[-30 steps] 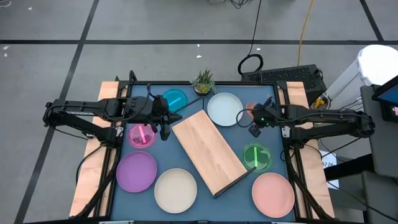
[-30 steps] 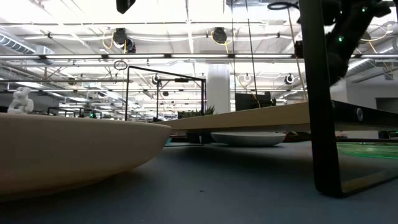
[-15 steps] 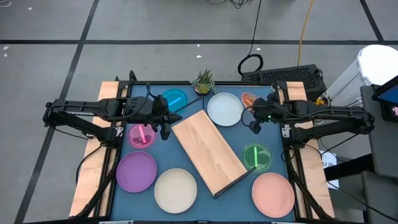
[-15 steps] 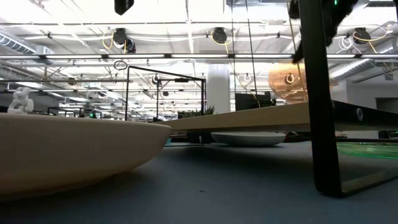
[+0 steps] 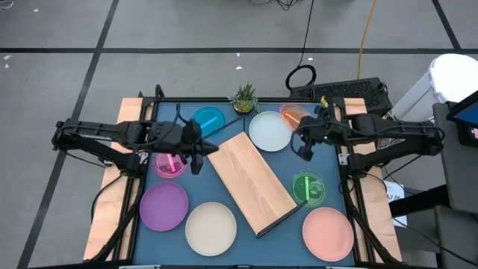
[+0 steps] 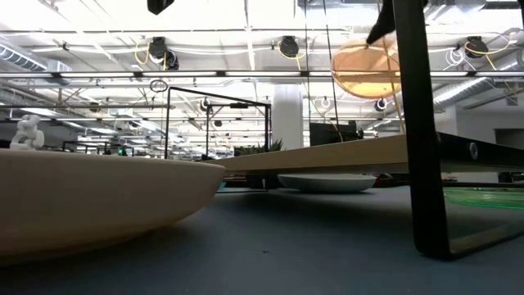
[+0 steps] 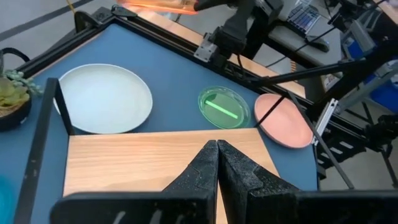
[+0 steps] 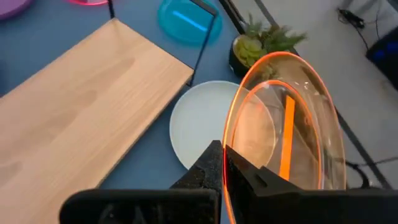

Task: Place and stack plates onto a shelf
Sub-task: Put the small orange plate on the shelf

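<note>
My right gripper [image 5: 302, 128] is shut on the orange translucent plate [image 5: 293, 113], held high over the table's far right; the plate also shows in the low view [image 6: 364, 70]. My left gripper [image 5: 198, 157] is shut and empty at the left end of the wooden shelf [image 5: 250, 181], its fingers over the board [image 7: 155, 162]. Flat on the blue tabletop lie the pale blue-white plate [image 5: 269, 131], cyan plate [image 5: 210, 118], magenta plate [image 5: 170, 163], purple plate [image 5: 163, 205], cream plate [image 5: 211, 228], green plate [image 5: 308, 187] and salmon plate [image 5: 328, 232]. My right gripper pinches the orange plate's rim [image 8: 229, 163] between its two fingers, at the edge nearest the wrist. The plate is lifted clear of the table and tipped up steeply, reaching away beyond the fingertips, above the pale blue-white plate.
A small potted plant [image 5: 244, 97] stands at the table's far edge between the cyan and pale plates. The shelf lies slantwise across the table's middle, and its black wire leg [image 6: 422, 131] rises in front of the low camera. Black frame rails edge the table.
My right gripper has risen from the tabletop at the far right with the orange plate and drawn toward the far edge. The plate has come clear of the table and tipped up on edge, climbing in the low view.
</note>
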### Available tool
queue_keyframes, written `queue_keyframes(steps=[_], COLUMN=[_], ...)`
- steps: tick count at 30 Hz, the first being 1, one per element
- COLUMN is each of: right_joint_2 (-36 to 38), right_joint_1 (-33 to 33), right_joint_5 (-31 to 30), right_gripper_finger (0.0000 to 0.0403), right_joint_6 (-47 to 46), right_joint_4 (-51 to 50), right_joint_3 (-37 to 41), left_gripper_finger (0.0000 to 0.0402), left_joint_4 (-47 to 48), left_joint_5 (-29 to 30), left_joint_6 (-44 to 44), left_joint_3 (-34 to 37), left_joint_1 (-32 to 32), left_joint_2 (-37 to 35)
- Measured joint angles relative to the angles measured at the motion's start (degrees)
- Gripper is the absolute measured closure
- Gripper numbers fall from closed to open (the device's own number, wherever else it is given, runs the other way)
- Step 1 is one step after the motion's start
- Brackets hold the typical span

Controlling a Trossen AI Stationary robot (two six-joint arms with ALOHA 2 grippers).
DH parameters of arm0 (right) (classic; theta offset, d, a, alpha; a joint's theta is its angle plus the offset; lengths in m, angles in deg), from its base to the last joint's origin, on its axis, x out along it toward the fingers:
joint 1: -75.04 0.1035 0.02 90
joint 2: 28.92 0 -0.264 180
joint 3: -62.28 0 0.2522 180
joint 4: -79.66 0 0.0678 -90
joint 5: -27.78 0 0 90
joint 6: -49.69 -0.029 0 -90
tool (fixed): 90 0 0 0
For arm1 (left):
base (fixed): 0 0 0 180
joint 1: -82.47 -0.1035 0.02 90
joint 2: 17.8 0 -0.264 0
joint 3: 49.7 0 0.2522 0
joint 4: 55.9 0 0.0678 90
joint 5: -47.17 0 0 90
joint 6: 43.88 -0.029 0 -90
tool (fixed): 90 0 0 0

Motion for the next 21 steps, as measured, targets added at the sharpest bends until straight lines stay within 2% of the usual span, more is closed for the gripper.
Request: queue_keyframes(steps=[11,21], right_joint_2=[-9.14,-12.64], right_joint_1=[5.83,8.85], right_joint_5=[0.04,0.21], right_gripper_finger=[0.0403,0.0403], right_joint_6=[8.87,13.97], right_joint_4=[-0.62,0.16], right_joint_3=[-9.99,-11.60], left_gripper_finger=[0.0390,0.0390], left_joint_4=[0.00,0.00], left_joint_5=[0.07,0.09], left_joint_6=[0.67,1.52], left_joint_3=[0.00,0.00], left_joint_1=[1.37,1.37], left_joint_2=[0.00,0.00])
